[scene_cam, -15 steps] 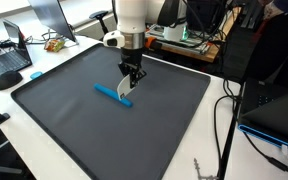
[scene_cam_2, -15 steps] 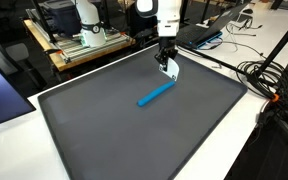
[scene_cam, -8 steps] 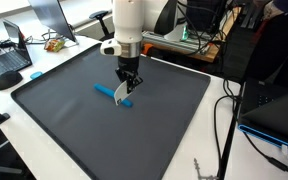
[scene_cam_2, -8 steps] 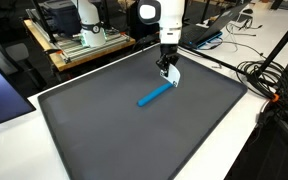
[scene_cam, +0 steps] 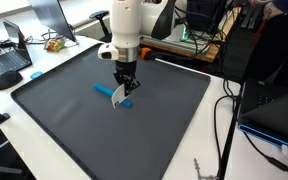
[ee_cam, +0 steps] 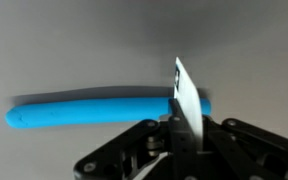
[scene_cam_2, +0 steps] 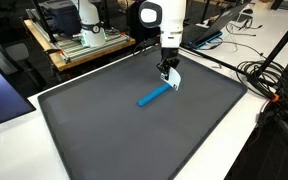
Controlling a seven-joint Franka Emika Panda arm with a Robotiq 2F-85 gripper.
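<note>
- The white arm (scene_cam: 127,25) reaches down over the far half of a dark grey mat (scene_cam: 169,125) that covers most of the white surface (scene_cam: 216,150).
- The jaws are closed on a thin white flat piece (ee_cam: 187,100). In the wrist view it stands edge-on between the black fingers (ee_cam: 149,140).
- The white piece also shows below the jaws in both exterior views (scene_cam: 120,96) (scene_cam_2: 173,80), hanging down towards the mat.
- A blue stick (scene_cam: 105,91) lies flat on the mat directly under the jaws, left of the mat's middle and towards its far edge in that view.
- In an exterior view the stick (scene_cam_2: 155,95) runs slantwise, with its far right end beneath the white piece and its other end pointing near and left.
- In the wrist view the blue stick (ee_cam: 94,109) runs left to right across the picture, and the white piece crosses it close to its right end.
- Whether the white piece touches the stick cannot be told.
- On the bare surface left of the mat lie an open laptop (scene_cam: 10,62) and a small blue thing (scene_cam: 36,74).
- Black cables (scene_cam: 224,115) trail along the right side.
</note>
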